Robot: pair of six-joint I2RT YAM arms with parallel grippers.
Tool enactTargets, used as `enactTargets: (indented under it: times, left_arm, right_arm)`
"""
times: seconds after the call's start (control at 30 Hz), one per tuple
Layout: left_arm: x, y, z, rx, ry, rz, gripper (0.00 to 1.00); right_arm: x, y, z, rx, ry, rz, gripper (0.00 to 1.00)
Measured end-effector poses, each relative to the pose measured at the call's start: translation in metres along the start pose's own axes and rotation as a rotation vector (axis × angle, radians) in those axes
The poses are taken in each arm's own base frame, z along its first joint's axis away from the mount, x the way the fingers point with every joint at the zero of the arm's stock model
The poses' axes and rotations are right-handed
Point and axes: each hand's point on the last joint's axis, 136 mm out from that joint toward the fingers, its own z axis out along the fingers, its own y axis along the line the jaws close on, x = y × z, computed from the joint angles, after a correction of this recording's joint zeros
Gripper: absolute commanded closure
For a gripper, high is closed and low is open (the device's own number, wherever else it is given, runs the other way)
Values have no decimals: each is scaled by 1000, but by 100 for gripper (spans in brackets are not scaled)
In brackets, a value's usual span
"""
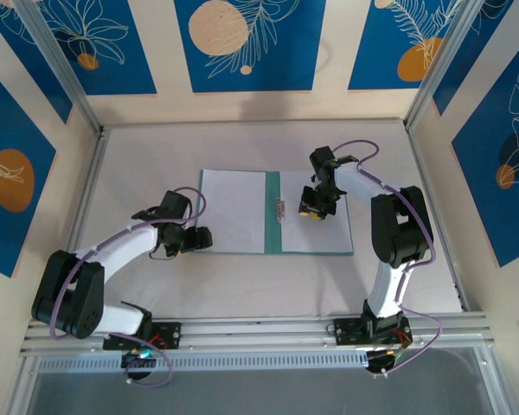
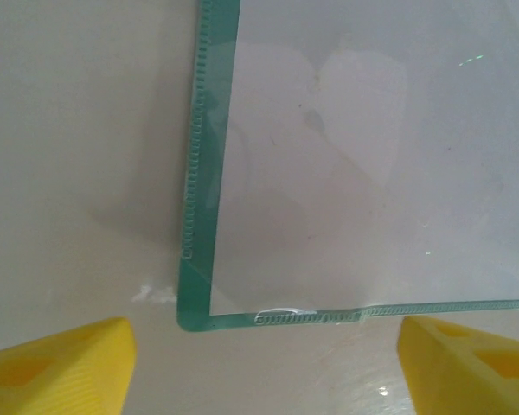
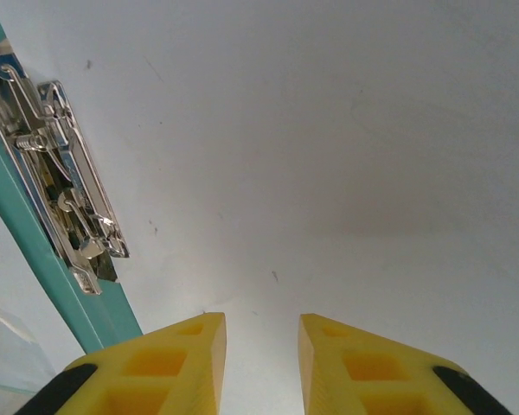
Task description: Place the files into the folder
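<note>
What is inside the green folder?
The folder lies open. White paper fills its right side, next to a silver clip by the green spine. The left side looks white too. The paper covers the folder's inside, so I can't tell how many sheets there are.

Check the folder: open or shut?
Open. The folder lies flat, leaves spread left and right, silver clip exposed between them.

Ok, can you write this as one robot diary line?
folder: open flat | paper: on right leaf beside clip | left gripper: open, at folder's near-left corner | right gripper: slightly open, over paper
</note>
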Motion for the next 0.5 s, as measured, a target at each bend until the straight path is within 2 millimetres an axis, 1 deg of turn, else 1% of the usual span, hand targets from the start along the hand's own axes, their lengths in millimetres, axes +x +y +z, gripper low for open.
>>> enactTargets:
  times: [0.1, 0.27, 0.33, 0.4, 0.5]
  left_arm:
    - [0, -2, 3, 29, -2, -18, 31]
    - [3, -3, 8, 47, 11, -39, 31]
    - [4, -2, 10, 44, 15, -41, 30]
    - [4, -2, 10, 44, 14, -44, 25]
    - [3, -1, 10, 45, 12, -49, 24]
  right_arm:
    - [0, -1, 3, 1, 2, 1, 70]
    - [0, -4, 14, 13, 21, 7, 70]
    - [1, -6, 16, 16, 28, 8, 70]
    - [2, -6, 16, 17, 29, 10, 70]
    - [2, -6, 16, 17, 29, 10, 70]
